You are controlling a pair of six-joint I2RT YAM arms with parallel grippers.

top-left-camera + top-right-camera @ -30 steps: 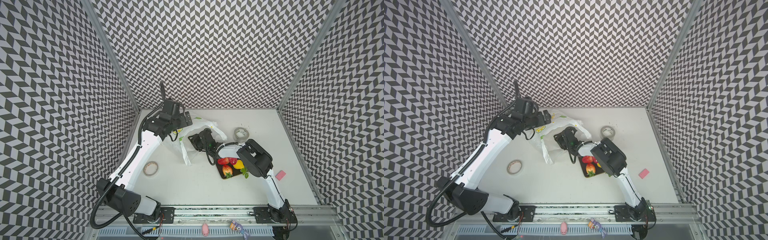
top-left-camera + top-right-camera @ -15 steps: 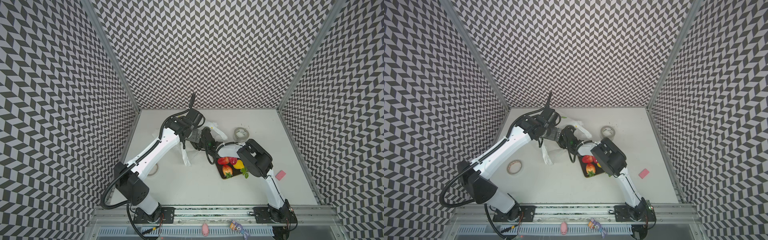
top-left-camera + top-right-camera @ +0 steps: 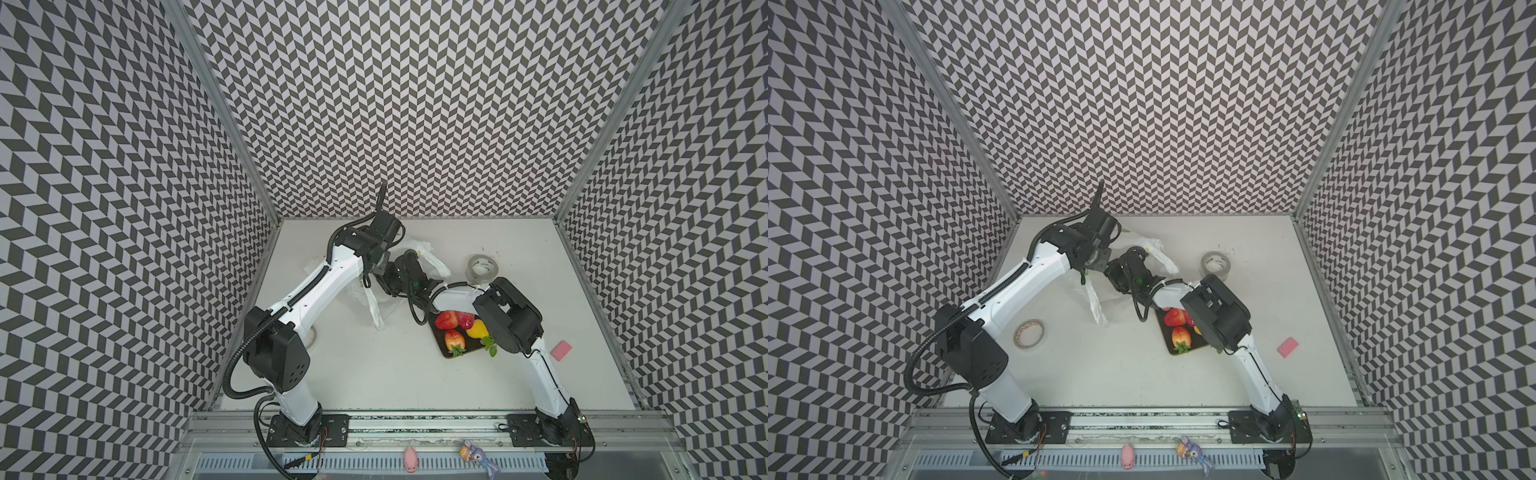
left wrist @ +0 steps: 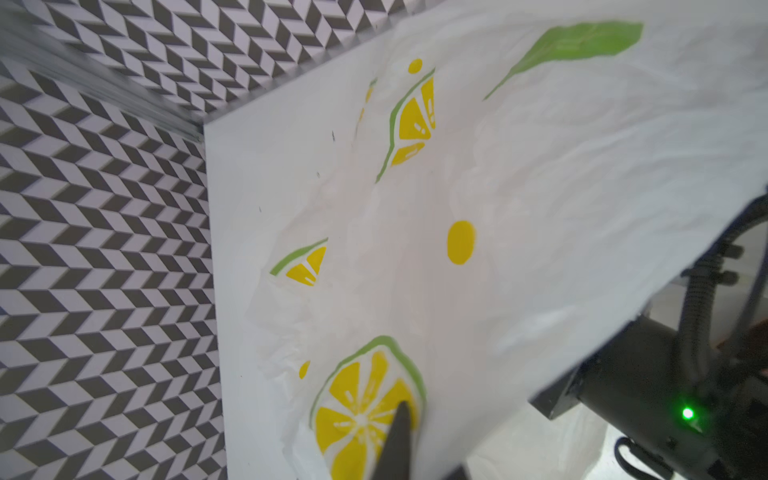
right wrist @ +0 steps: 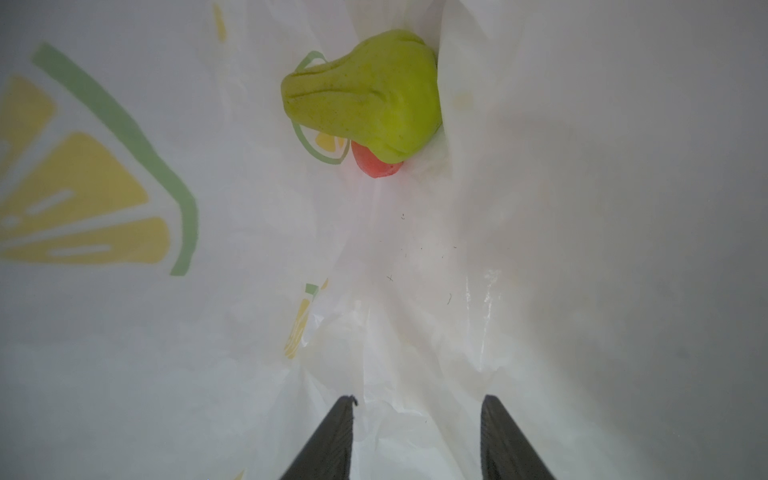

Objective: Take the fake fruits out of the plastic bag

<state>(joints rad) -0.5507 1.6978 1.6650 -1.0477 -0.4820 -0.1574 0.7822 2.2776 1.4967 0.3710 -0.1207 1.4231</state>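
Three tall walls stand around the space: a back wall [image 3: 415, 104], a left wall [image 3: 104, 208] and a right wall [image 3: 685, 249]. All of them have the same zigzag pattern of small dark gray and white blocks. A shiny metal post runs up each back corner, one on the left [image 3: 220, 104] and one on the right [image 3: 614, 104]. The floor [image 3: 415, 382] is flat and plain white. Along its front edge lies a long silver metal rail [image 3: 415, 428], and in front of that a strip with many little slots [image 3: 374, 465]. The light is bright and even, and the shadows are soft.
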